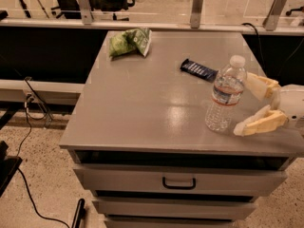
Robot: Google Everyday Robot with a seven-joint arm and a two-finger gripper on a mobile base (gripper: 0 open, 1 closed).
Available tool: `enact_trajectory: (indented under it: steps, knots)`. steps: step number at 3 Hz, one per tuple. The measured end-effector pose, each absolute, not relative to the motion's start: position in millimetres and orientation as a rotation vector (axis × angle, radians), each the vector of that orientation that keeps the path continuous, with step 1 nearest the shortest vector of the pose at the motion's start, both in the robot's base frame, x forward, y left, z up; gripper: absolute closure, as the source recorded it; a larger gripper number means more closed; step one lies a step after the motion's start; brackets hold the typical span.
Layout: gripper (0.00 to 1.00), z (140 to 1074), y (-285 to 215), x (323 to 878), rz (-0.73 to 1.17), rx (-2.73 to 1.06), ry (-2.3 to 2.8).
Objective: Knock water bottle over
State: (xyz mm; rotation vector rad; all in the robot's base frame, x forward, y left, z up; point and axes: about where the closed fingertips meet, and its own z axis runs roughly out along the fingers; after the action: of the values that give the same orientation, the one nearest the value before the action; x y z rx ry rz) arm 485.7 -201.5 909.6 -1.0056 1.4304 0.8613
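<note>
The water bottle (225, 95) is clear ribbed plastic with a white cap and a pale label band. It stands upright near the right front of the grey cabinet top (142, 99). My gripper (243, 103) reaches in from the right edge, open, with pale yellow fingers (260, 123). One finger lies behind the bottle's upper part and the other at its base on the front right. The fingers sit right beside the bottle; I cannot tell whether they touch it.
A dark blue snack bar (198, 70) lies just behind the bottle. A green chip bag (129, 42) lies at the back left. The cabinet has drawers with a handle (178, 183) in front. A rail with posts (196, 6) runs behind. Cables lie on the floor at left.
</note>
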Motion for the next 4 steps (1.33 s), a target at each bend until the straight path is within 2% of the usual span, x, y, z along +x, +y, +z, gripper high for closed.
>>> enact_trajectory:
  steps: [4]
  knots:
    - [0.0, 901, -171, 499, 0.887, -1.106, 1.286]
